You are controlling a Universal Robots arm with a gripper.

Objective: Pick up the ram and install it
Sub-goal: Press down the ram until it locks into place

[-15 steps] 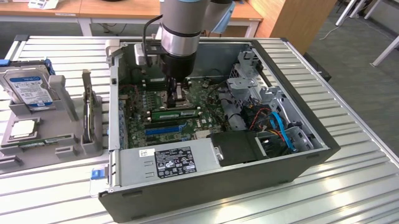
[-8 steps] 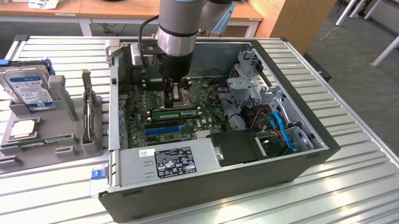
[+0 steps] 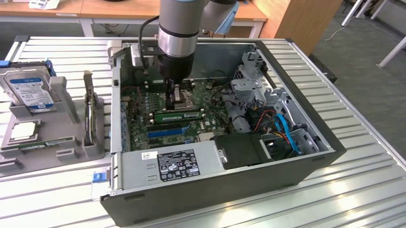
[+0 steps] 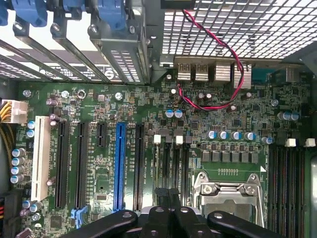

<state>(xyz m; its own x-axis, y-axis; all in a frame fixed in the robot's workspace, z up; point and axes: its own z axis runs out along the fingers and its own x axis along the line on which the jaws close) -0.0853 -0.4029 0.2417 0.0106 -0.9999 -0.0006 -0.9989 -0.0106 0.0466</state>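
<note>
An open computer case is lying on its side on the slatted metal tabletop, exposing a green motherboard. A grey power supply with a black label is sitting at the case's near edge. Blue and orange cables are curling by the drive cage on the exterior view's right. At the exterior view's left, a hard drive is standing in a grey holder. On the board, a blue expansion slot is running beside black ones (a white one too), near the metal CPU socket. A red and black wire is looping above.

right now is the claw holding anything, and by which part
Nothing shows in the shut claw; the ram sits on the motherboard near it.
</note>
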